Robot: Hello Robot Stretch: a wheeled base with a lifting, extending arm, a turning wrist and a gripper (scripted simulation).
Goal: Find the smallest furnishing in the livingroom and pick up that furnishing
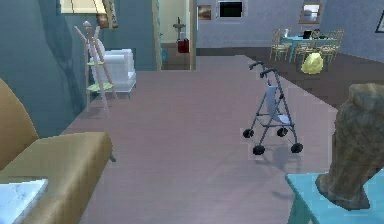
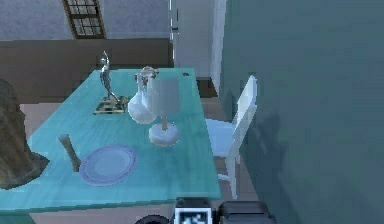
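A teal table [image 2: 190, 150] carries a small metallic grey figurine on a flat base [image 2: 104, 78], a clear glass vase [image 2: 143, 98], a white table lamp [image 2: 163, 108], a pale plate [image 2: 108, 163] and a short brown post [image 2: 68, 150]. A large brown bust [image 2: 12, 140] stands at the table's left end and appears again as the bust [image 1: 355, 145] on the teal table corner [image 1: 320, 208] in the forward view. Only the gripper's dark body [image 2: 152, 217] pokes in at the arm side view's bottom edge beside the white marker squares [image 2: 195, 213]. I cannot tell whether it holds anything.
A white chair [image 2: 235, 125] sits at the table's right side against a dark wall. Ahead lie open floor, a wheeled walker [image 1: 272, 110], a tan sofa [image 1: 50, 160], a white armchair [image 1: 120, 70], a wooden stand [image 1: 95, 60], a far dining set [image 1: 305, 45] and a yellow bag [image 1: 314, 64].
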